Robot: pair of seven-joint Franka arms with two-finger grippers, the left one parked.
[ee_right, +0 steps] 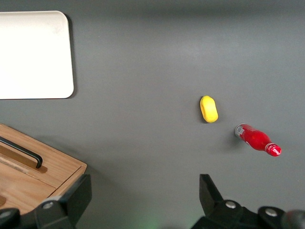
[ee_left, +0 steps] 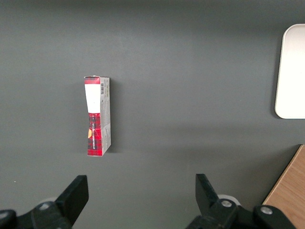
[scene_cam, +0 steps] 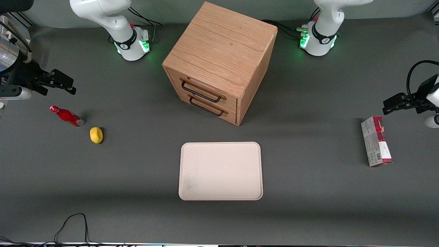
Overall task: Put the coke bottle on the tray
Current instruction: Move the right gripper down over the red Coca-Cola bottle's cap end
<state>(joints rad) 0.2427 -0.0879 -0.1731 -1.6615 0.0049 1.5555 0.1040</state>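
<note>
On the grey desk [scene_cam: 137,178] our tool [scene_cam: 63,82] hangs released above the lying coke bottle [scene_cam: 67,116], tray [scene_cam: 221,171] well apart, presumably readying a grasp.

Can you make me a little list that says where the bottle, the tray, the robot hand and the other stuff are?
coke bottle: lying on the table, toward the working arm's end
tray: nothing on it, in front of the drawer cabinet
gripper: open, above the table, holding nothing
yellow object: beside the bottle
carton: toward the parked arm's end
task: not started
</note>
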